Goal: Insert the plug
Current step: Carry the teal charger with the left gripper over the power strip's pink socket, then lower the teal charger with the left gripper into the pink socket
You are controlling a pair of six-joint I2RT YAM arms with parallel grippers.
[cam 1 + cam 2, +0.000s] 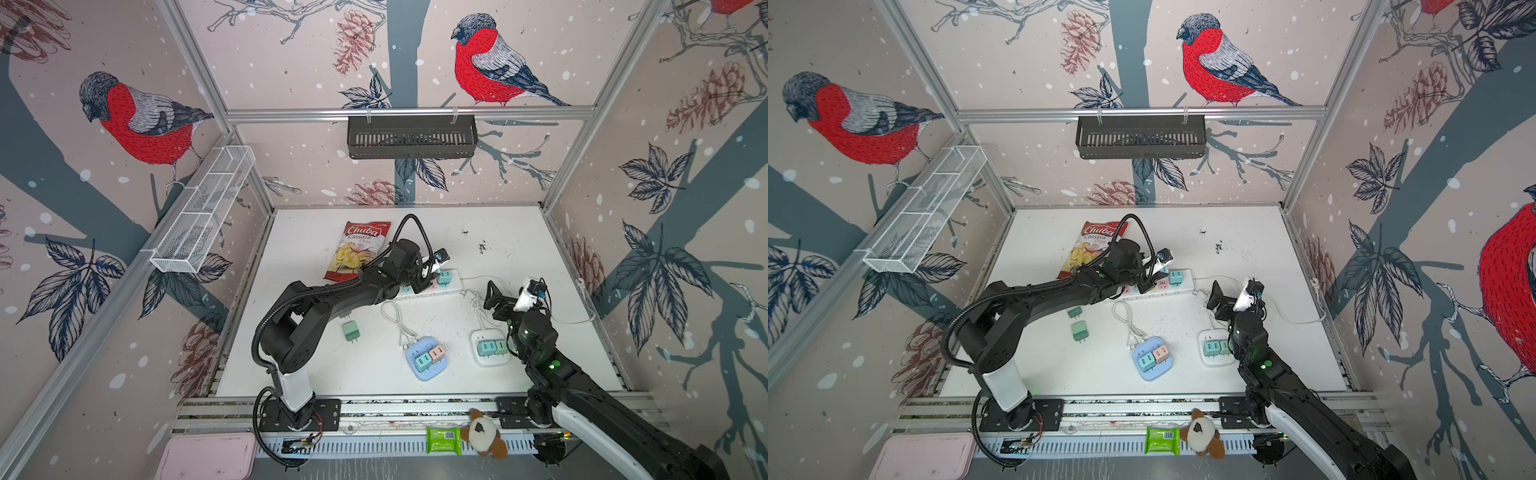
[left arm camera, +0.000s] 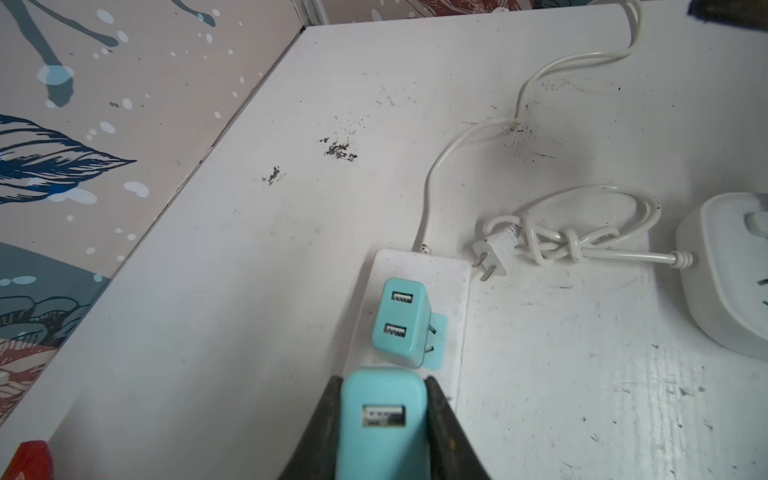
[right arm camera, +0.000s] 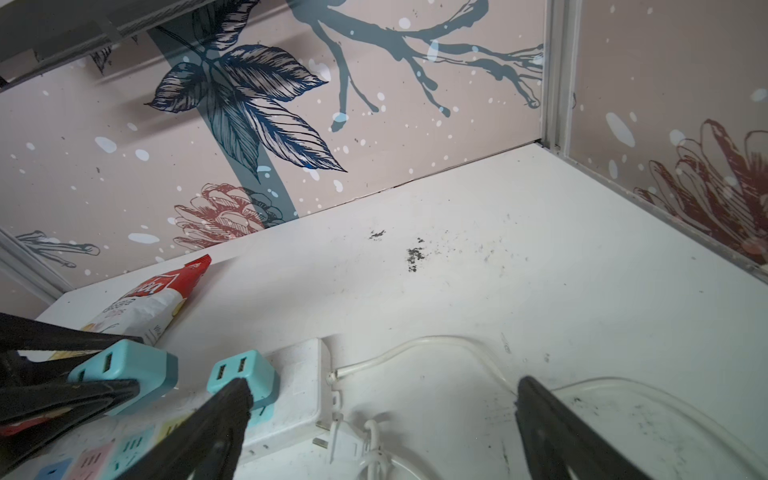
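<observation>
In both top views your left arm climbs from its base at 7 o'clock on the table [image 1: 519, 249], folds at the elbow and stretches to the white power strip [image 1: 452, 287] near the middle. The left gripper [image 1: 430, 278] [image 1: 1152, 280] points down over the strip, just beside the seated teal charger [image 1: 444, 277]. Your right arm comes in from 5 o'clock, and the right gripper [image 1: 496, 300] [image 1: 1219, 301] hovers off the strip's 3 o'clock end, touching nothing.

In the left wrist view, your left fingers [image 2: 446, 432] are clamped on both sides of the teal charger plug [image 2: 380, 419], its USB port facing the camera. It sits over the strip next to the seated charger, beside which empty socket slots show. You cannot tell whether the held plug's prongs have entered a socket.

In the right wrist view, your right fingers [image 3: 224, 415] stand spread wide with nothing between them, with the strip's end, a white plug, bare table and white cable [image 3: 415, 345] beyond.
</observation>
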